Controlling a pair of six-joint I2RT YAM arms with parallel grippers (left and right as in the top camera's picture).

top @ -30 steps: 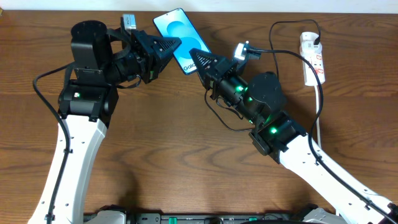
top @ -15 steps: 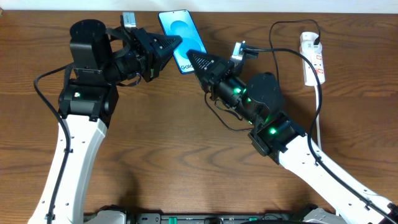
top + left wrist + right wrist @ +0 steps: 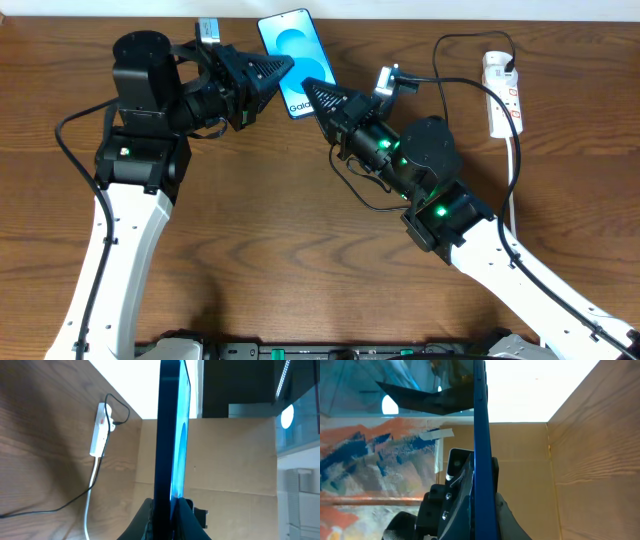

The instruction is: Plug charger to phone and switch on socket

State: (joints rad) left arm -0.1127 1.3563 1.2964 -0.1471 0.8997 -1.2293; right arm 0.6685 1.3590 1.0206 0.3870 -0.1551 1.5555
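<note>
The phone (image 3: 292,55), with its blue screen facing up, is held above the back of the table by both grippers. My left gripper (image 3: 284,69) is shut on its left edge. My right gripper (image 3: 313,93) is shut on its lower end. The phone shows edge-on between the jaws in the left wrist view (image 3: 167,435) and in the right wrist view (image 3: 480,435). The white socket (image 3: 503,95) lies at the far right, also seen in the left wrist view (image 3: 101,430). The charger's black cable (image 3: 455,84) runs from its adapter on the socket toward my right arm. Its plug end is hidden.
The socket's white cord (image 3: 514,190) runs down the right side toward the front edge. A thin black cable (image 3: 360,195) loops under my right arm. Cardboard walls stand at the left and right sides of the table.
The phone has shifted slightly right and toward the back and turned more upright. Both grippers barely moved and kept their hold.
</note>
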